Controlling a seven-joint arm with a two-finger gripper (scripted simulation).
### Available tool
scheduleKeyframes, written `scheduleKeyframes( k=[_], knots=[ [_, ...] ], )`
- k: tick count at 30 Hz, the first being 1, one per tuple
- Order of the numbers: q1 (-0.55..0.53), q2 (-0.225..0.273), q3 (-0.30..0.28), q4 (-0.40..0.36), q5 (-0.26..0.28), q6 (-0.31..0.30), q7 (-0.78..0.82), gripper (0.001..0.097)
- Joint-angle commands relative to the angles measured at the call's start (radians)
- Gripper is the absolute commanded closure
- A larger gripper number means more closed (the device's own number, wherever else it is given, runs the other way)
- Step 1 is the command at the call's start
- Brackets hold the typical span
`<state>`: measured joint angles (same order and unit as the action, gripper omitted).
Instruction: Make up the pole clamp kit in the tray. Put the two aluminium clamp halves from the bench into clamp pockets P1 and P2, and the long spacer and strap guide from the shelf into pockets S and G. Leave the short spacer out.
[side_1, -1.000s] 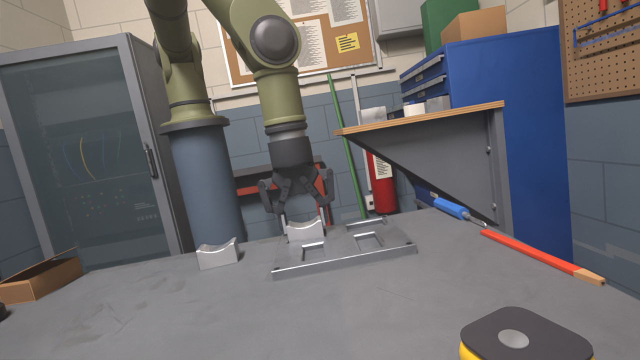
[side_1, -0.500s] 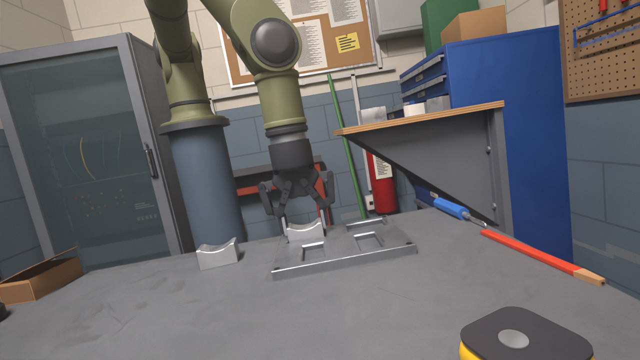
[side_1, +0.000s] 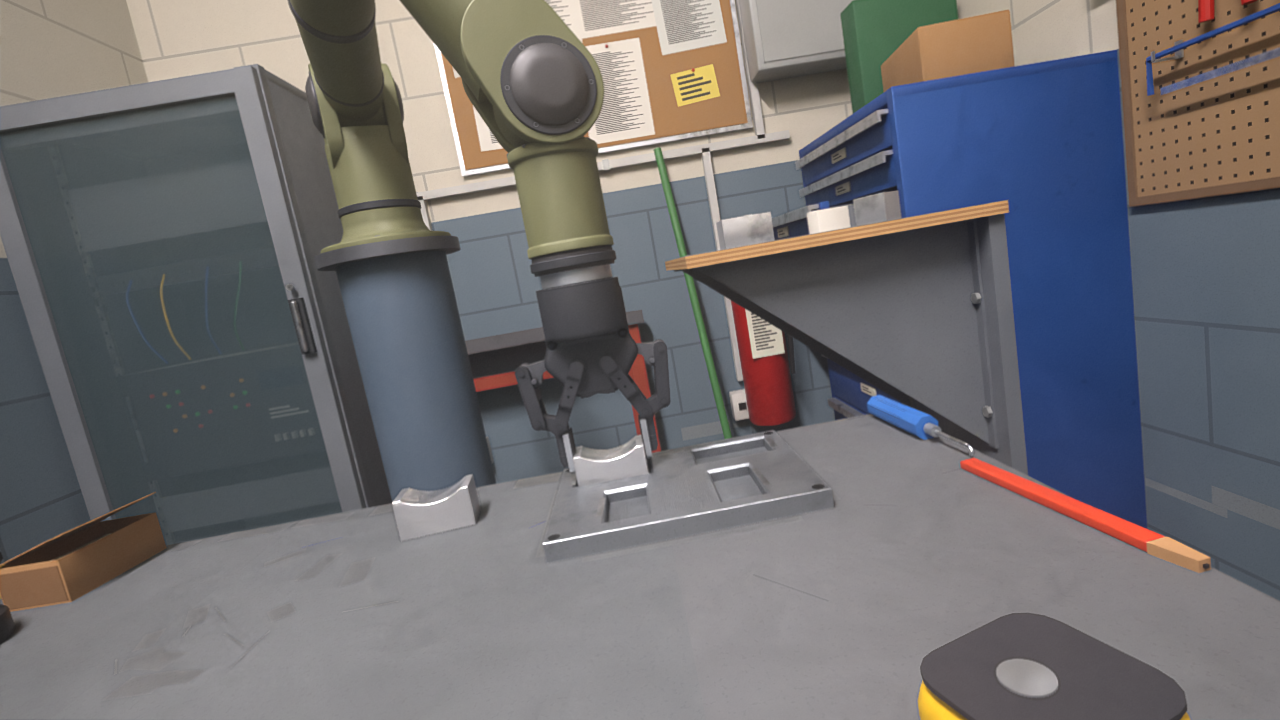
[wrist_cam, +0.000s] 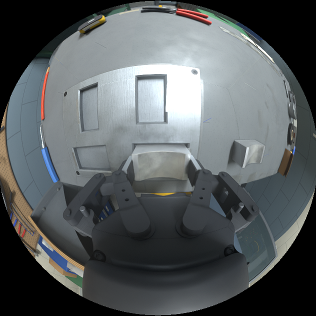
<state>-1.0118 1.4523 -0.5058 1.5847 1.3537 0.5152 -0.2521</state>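
Note:
One aluminium clamp half (side_1: 610, 464) (wrist_cam: 160, 165) sits in a rear pocket of the metal tray (side_1: 685, 494) (wrist_cam: 132, 118), gripped by my closed gripper (side_1: 607, 448) (wrist_cam: 161, 174). The second clamp half (side_1: 436, 507) (wrist_cam: 247, 152) stands on the bench, apart from the tray on its left in the side camera. The tray's other three pockets hold nothing. On the wooden shelf (side_1: 841, 235) behind the tray stand a few small metal and white blocks (side_1: 829, 218); I cannot tell which is which.
A grey bracket panel holds up the shelf (side_1: 895, 331), right of the tray. A blue-handled screwdriver (side_1: 904, 418) and a red bar (side_1: 1074, 512) lie on the bench's right side. A yellow and black device (side_1: 1047, 672) sits at the near edge. A cardboard box (side_1: 72, 560) lies far left.

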Motion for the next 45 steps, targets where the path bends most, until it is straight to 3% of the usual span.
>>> scheduleKeyframes(
  k=[1, 29, 45],
  knots=[
    [0.000, -0.002, -0.001, 0.000, 0.000, 0.000, 0.000, 0.0706],
    [0.000, -0.002, -0.001, 0.000, 0.000, 0.000, 0.000, 0.0146],
    [0.001, -0.010, -0.004, 0.006, -0.006, 0.003, 0.003, 0.0141]
  ],
)
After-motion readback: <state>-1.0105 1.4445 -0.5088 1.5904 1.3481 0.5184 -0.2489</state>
